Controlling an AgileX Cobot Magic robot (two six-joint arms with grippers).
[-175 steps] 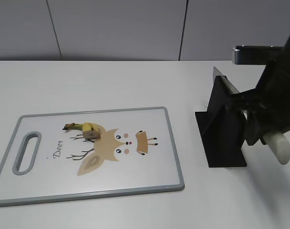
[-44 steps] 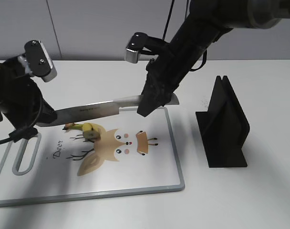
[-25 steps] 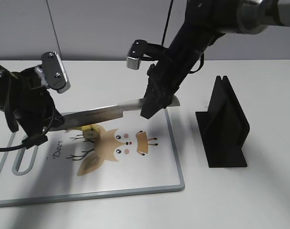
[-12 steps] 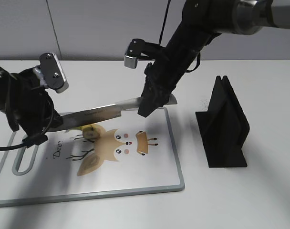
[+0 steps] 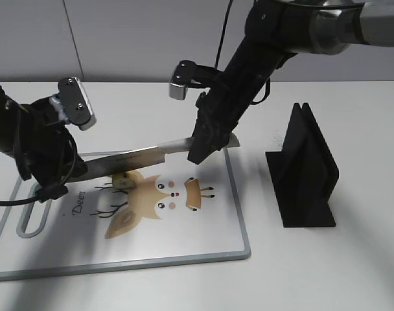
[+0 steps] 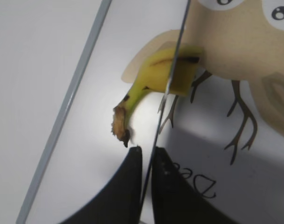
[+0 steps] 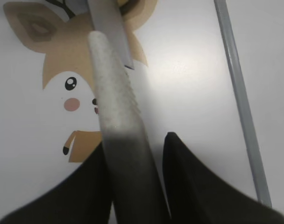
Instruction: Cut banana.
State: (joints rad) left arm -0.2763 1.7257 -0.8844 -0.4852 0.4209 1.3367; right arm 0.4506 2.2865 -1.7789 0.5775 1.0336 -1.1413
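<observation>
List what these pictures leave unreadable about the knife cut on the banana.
- Exterior view: left gripper and knife hide most of the banana; depth of cut unclear.
- Left wrist view: blade is edge-on; its contact with the banana cannot be judged, and its tip is hidden between the fingers.
- Right wrist view: right gripper holds the handle; banana mostly out of frame.

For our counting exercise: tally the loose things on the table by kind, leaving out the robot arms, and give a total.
Banana: 1
Knife: 1
Cutting board: 1
Black knife stand: 1
Total: 4
</observation>
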